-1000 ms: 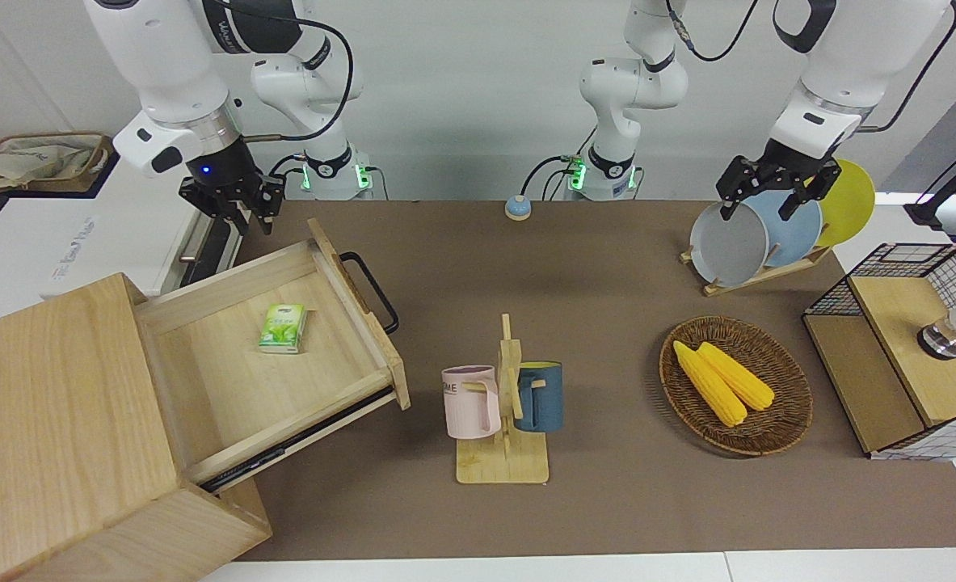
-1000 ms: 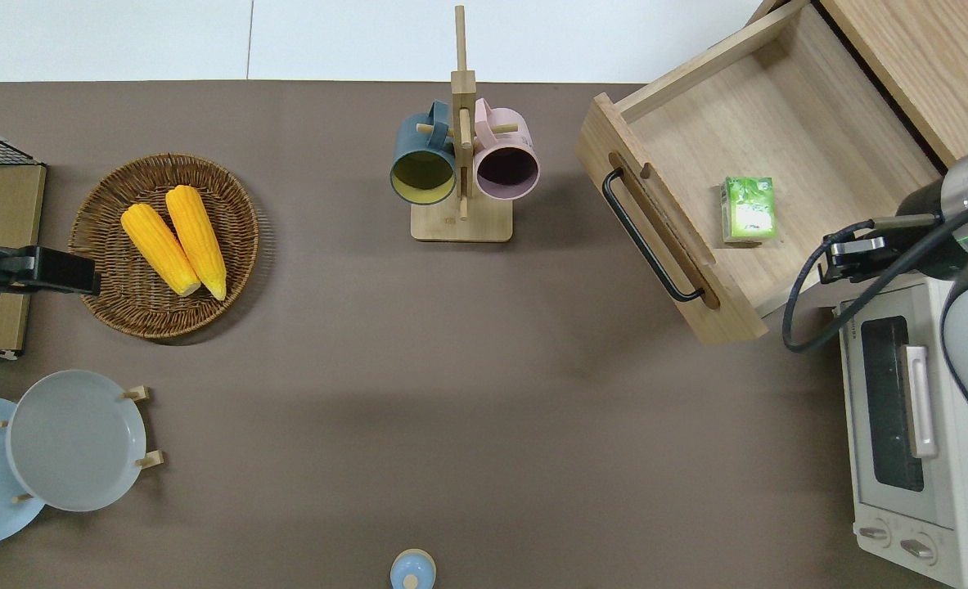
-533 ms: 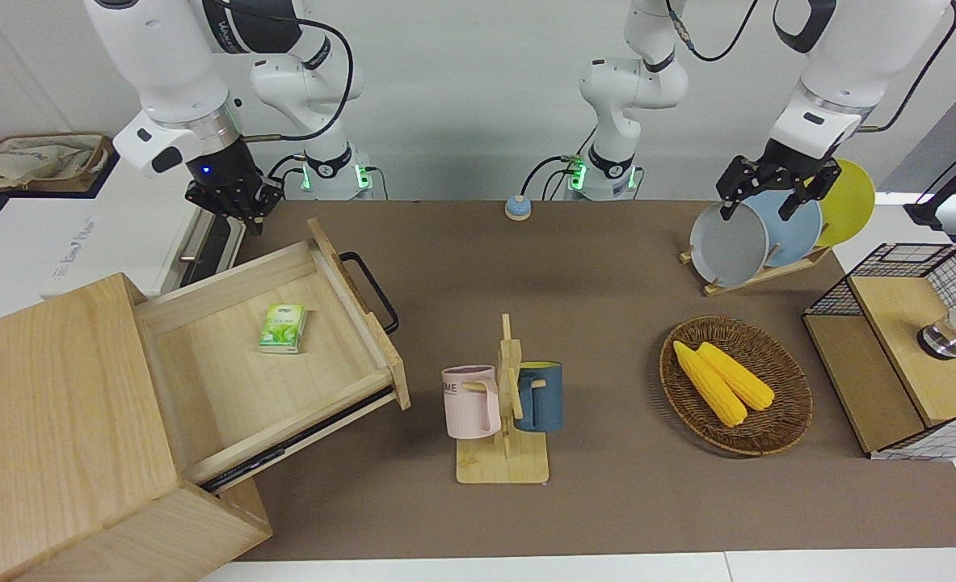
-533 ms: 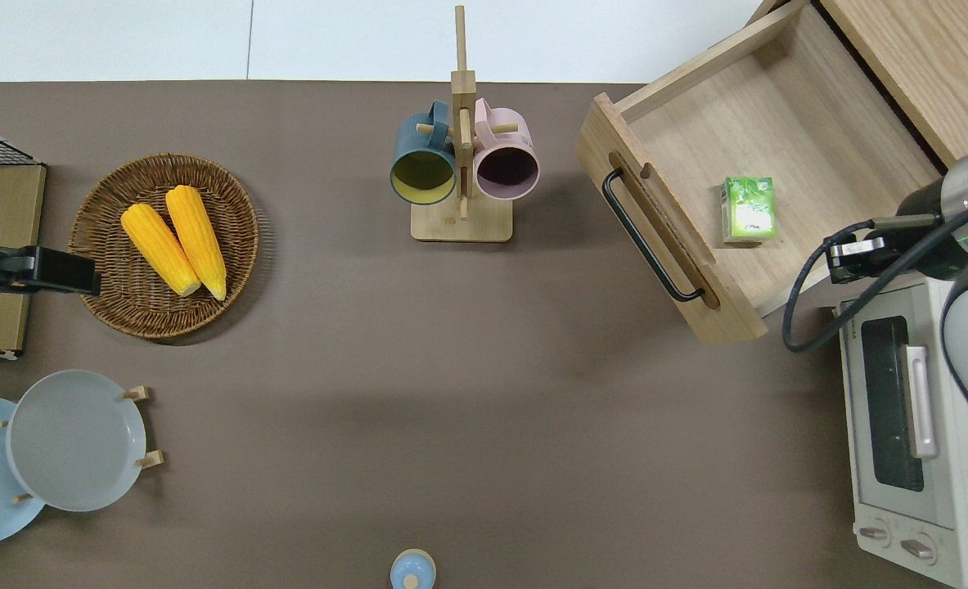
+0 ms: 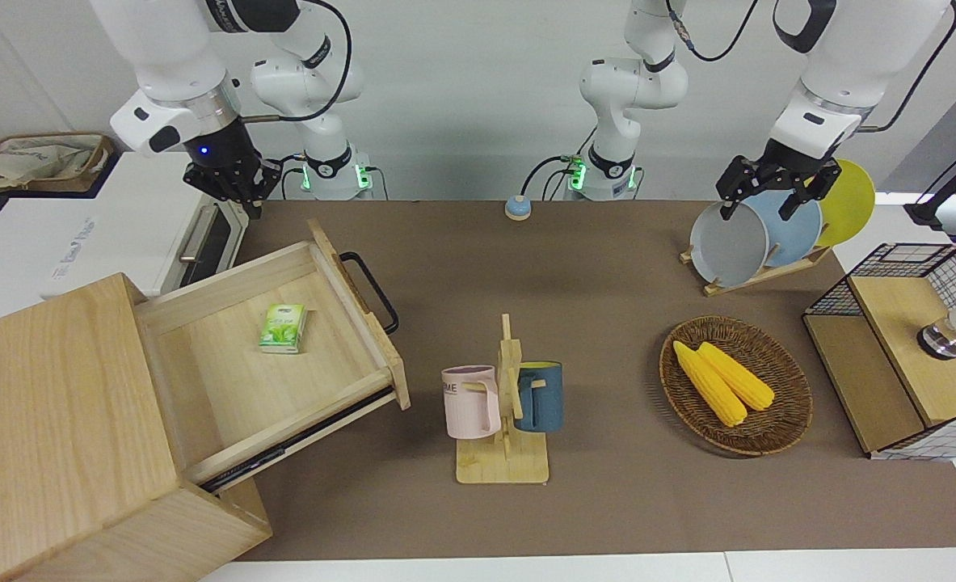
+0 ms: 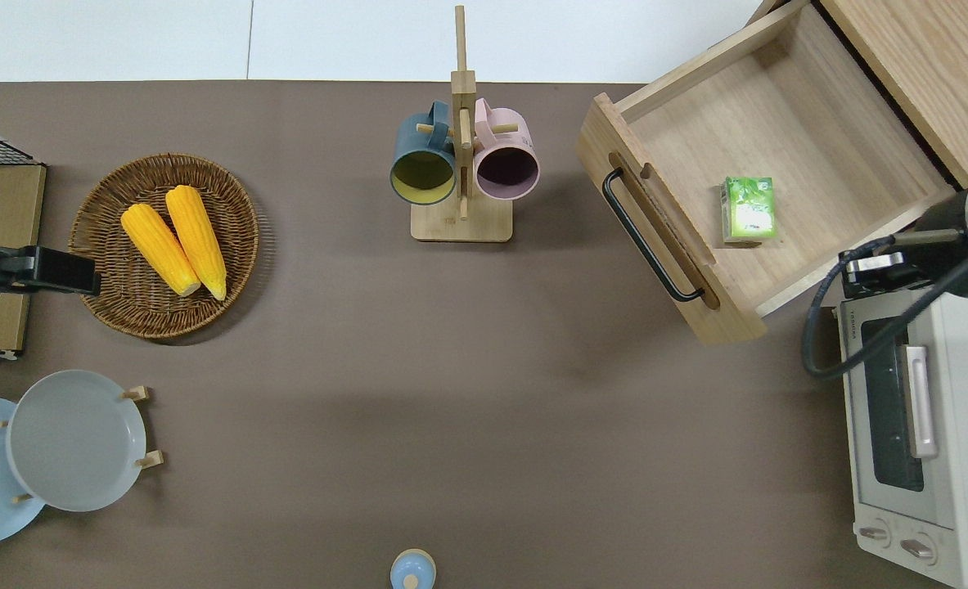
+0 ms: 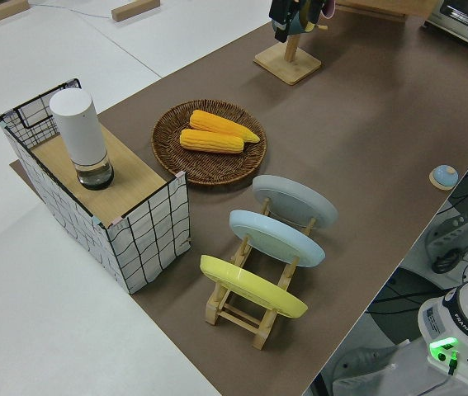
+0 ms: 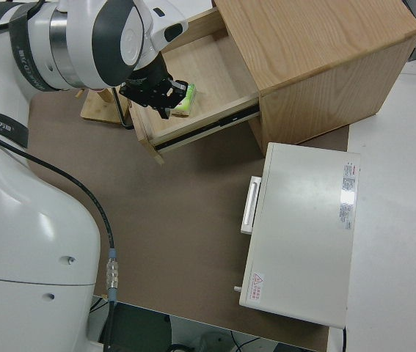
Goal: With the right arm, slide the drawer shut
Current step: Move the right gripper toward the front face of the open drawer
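The light-wood drawer (image 5: 227, 380) (image 6: 794, 131) (image 8: 219, 70) stands pulled far out of the big pale cabinet (image 5: 49, 420) (image 6: 925, 57) (image 8: 318, 44). Its black bar handle (image 5: 372, 291) (image 6: 651, 237) points toward the middle of the table. A small green packet (image 5: 284, 327) (image 6: 749, 209) lies inside. My right gripper (image 5: 233, 192) (image 6: 872, 274) (image 8: 156, 99), with its blue light on, hangs shut and empty. It is over the gap between the drawer's side wall and the toaster oven, clear of the handle. The left arm is parked.
A white toaster oven (image 5: 146, 234) (image 6: 917, 433) (image 8: 303, 227) sits beside the drawer, nearer the robots. A mug rack (image 5: 502, 404) (image 6: 461, 164) stands mid-table. Toward the left arm's end are a corn basket (image 5: 793, 412) (image 6: 107, 303), racked plates (image 5: 728, 242) (image 6: 74, 442) and a wire-mesh shelf (image 5: 906, 347).
The right gripper's fingers closed, and it rose and drew back from the drawer's side toward the toaster oven. The drawer and the left arm have not moved.
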